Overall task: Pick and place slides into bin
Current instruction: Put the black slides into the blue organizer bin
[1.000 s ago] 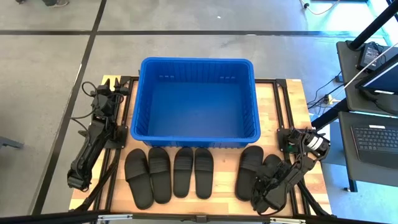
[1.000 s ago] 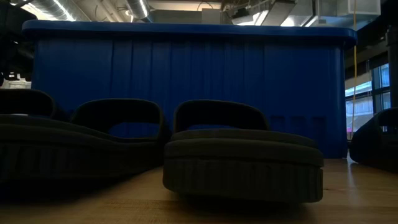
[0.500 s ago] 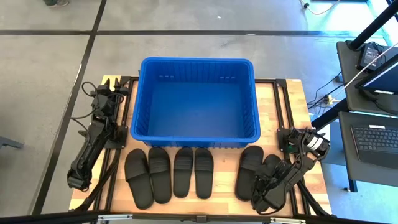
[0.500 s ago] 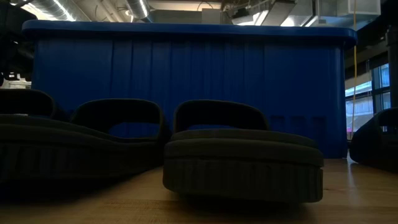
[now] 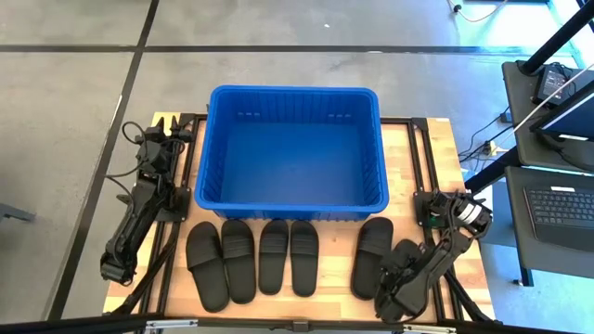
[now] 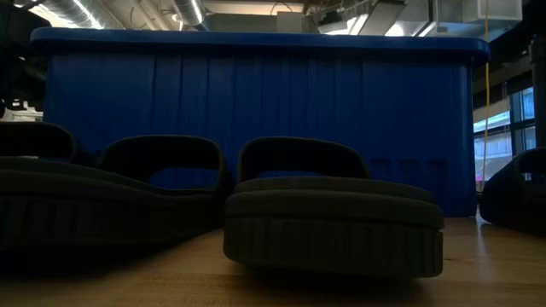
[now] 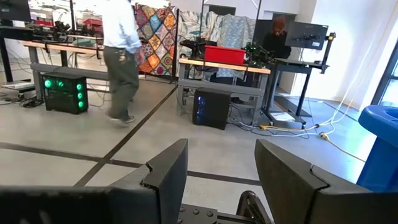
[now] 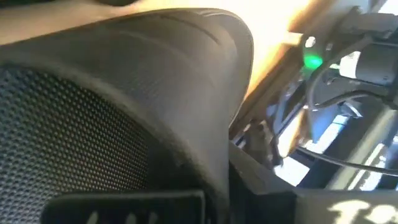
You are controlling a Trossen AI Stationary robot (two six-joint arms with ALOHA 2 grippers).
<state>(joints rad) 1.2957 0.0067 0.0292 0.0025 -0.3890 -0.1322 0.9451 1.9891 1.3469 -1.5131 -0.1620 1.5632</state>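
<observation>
**Right gripper closing on the outermost slide**

Right gripper (image 5: 394,289) is clamping the far-right slide (image 5: 405,255) near its heel. Rubber is looking light, soft and grippy; the stiffer sole edge or strap is suiting a pinch. Six slides (image 5: 258,257) are lying before the bin (image 5: 293,96), which is holding nothing. Left gripper (image 5: 167,131) is waiting beside it, fingers parted.

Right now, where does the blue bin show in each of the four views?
High view: the bin fills the table's middle, behind the row of slides.
Low view: its ribbed wall spans the background behind the slides.
Left wrist view: only a blue rim corner at the edge.
Right wrist view: not in it.
Shared landmark: the slides.
</observation>
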